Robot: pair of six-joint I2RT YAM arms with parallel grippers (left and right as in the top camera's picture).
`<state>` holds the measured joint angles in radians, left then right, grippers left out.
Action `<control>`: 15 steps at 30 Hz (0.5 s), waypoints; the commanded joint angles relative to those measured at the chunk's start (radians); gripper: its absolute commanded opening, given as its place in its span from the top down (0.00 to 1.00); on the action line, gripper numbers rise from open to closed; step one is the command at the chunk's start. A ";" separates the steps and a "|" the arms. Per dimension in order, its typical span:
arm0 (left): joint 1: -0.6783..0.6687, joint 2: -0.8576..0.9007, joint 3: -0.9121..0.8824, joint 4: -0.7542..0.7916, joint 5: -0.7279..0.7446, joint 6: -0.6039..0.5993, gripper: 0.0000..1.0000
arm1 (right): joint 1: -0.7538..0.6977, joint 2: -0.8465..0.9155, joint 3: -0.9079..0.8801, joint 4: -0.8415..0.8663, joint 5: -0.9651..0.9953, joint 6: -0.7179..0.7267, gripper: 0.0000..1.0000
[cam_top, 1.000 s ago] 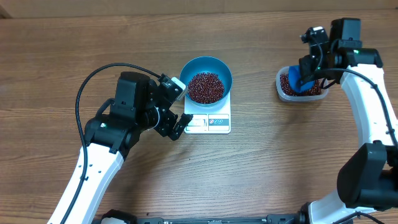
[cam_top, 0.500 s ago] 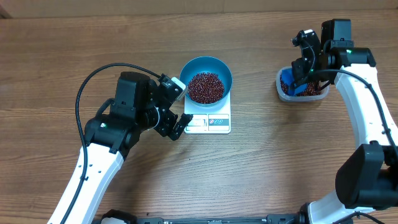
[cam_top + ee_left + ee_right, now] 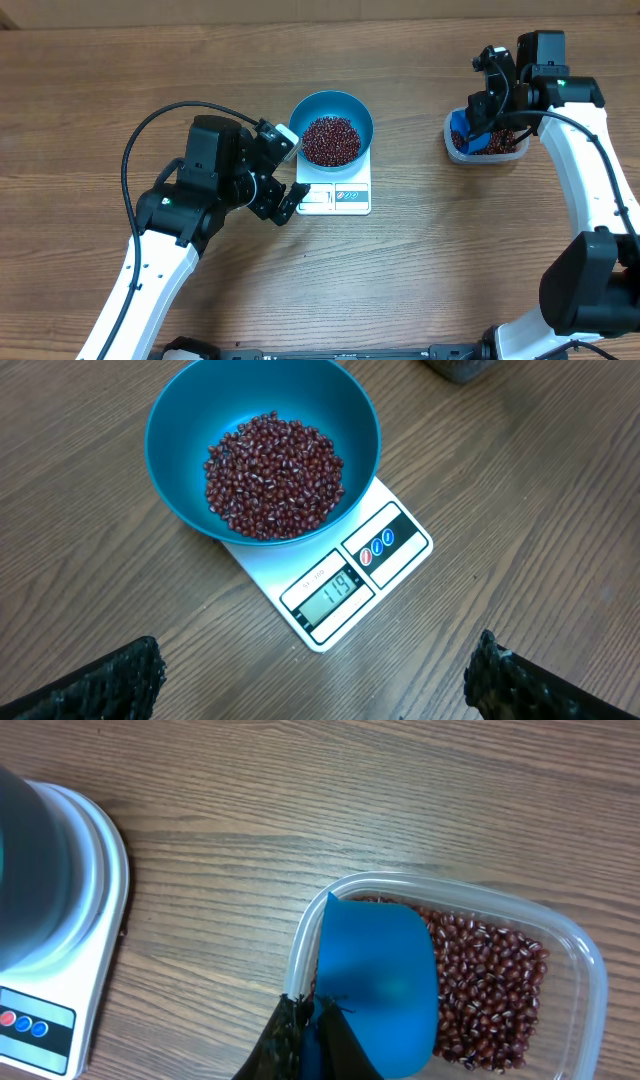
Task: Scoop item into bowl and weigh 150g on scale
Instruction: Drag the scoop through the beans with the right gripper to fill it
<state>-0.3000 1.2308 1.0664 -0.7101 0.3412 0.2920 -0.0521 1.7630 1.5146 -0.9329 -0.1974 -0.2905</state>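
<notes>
1. The beans (image 3: 273,475) lie as a loose dark red-brown heap in the bottom of the bowl (image 3: 175,420), covering most of its floor and leaving the teal walls bare
2. The bowl sits upright on the scale (image 3: 400,525) and overhangs it on the far side, so only the edge with the panel shows in front
3. The display (image 3: 330,588) is lit with dark digits that look like 119, and three small round buttons (image 3: 377,547) sit beside it
4. The left gripper (image 3: 285,172) hangs just beside the scale's panel edge, its jaws spread wide and holding nothing; in the left wrist view its dark fingers (image 3: 110,680) stand at the two bottom corners with bare table (image 3: 420,270) between them
5. Well apart, toward the right side of the table, stands the clear plastic tub (image 3: 590,970) with more beans lying in it
6. The bright blue scoop (image 3: 380,975) is tipped into the tub's near-left end, over the beans there
7. The right gripper (image 3: 312,1020) is clamped tight on the scoop's handle end, above the tub's rim
</notes>
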 commanded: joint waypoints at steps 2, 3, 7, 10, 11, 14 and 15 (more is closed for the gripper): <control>0.004 0.006 -0.010 0.003 0.018 0.015 0.01 | 0.005 -0.035 0.011 0.004 -0.043 0.033 0.96; 0.004 0.006 -0.010 0.003 0.018 0.015 0.00 | 0.005 -0.035 0.011 0.004 -0.043 0.032 0.96; 0.004 0.006 -0.010 0.003 0.018 0.015 0.00 | 0.005 -0.035 0.011 0.019 -0.014 0.028 0.96; 0.004 0.006 -0.010 0.003 0.018 0.015 0.01 | 0.005 -0.035 0.011 0.028 0.027 0.023 0.96; 0.004 0.006 -0.010 0.003 0.018 0.015 0.01 | 0.005 -0.035 0.011 0.030 0.046 0.005 0.96; 0.004 0.006 -0.010 0.003 0.018 0.015 0.00 | 0.005 -0.035 0.011 0.032 0.113 -0.040 0.96; 0.004 0.006 -0.010 0.003 0.018 0.015 0.00 | 0.005 -0.035 0.011 0.032 0.140 -0.051 0.96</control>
<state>-0.3000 1.2308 1.0664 -0.7101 0.3412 0.2920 -0.0517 1.7630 1.5146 -0.9100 -0.1360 -0.2970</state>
